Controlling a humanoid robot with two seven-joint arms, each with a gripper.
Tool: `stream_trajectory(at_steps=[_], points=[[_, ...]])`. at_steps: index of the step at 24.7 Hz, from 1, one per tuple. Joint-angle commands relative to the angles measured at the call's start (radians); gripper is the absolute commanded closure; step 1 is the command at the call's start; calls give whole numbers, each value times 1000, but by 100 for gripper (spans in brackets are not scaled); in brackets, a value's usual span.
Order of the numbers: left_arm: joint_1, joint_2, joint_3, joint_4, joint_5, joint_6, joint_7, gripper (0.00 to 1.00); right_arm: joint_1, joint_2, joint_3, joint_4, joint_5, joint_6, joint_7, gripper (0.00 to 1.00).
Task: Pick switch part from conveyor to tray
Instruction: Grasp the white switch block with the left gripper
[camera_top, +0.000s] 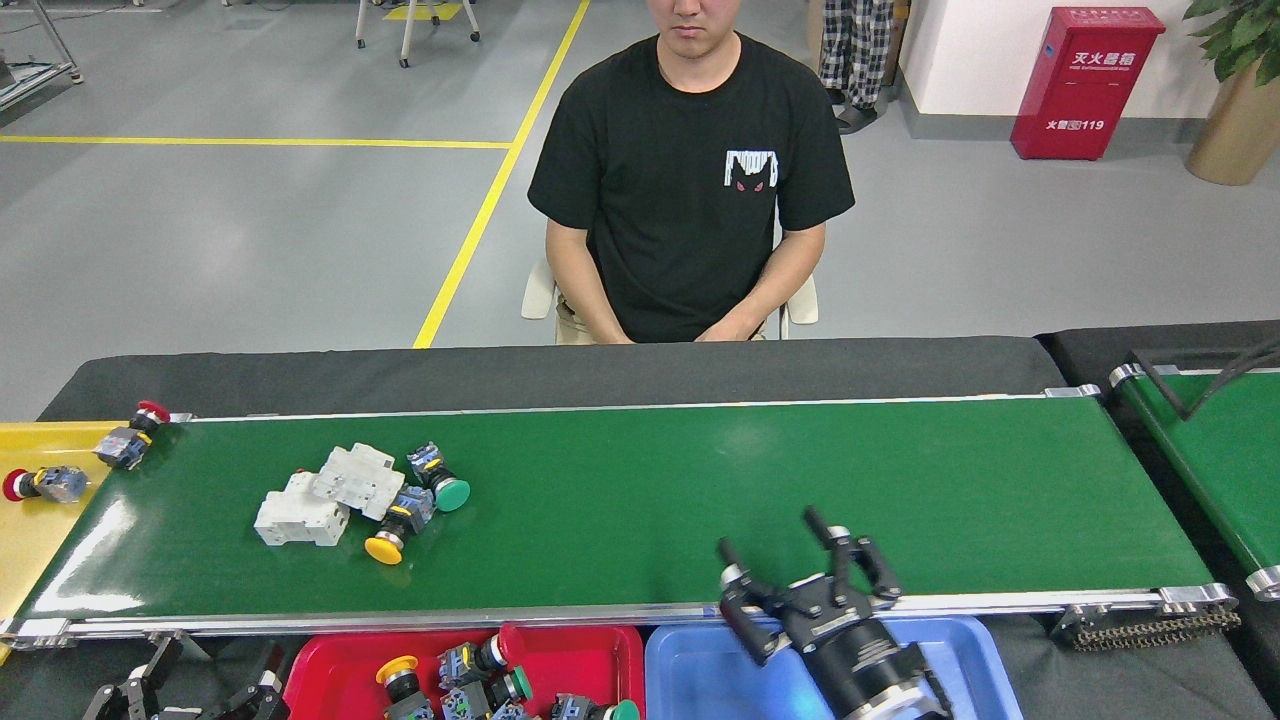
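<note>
A grey floor (250, 230) crossed by yellow lines (470, 230); a red cabinet (1085, 80) stands against the white wall (970, 50).

on the green belt (700, 480): two white blocks (320, 495), two button switches (420, 500) beside them, one red-top switch (130, 440) at the far left end; three trays (560, 650); one person (690, 170)

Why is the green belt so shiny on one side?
In the head view, ceiling light bounces off the glossy conveyor, making a white glare patch at its left end; the right claw looks slightly blurred, while the switch parts look sharp.
</note>
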Motion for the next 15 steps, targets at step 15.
stream_trajectory(at_steps=[15], points=[[-258,201,-6,358,-4,104,10,0,1,-126,-99,38,-94,1,-13,0]])
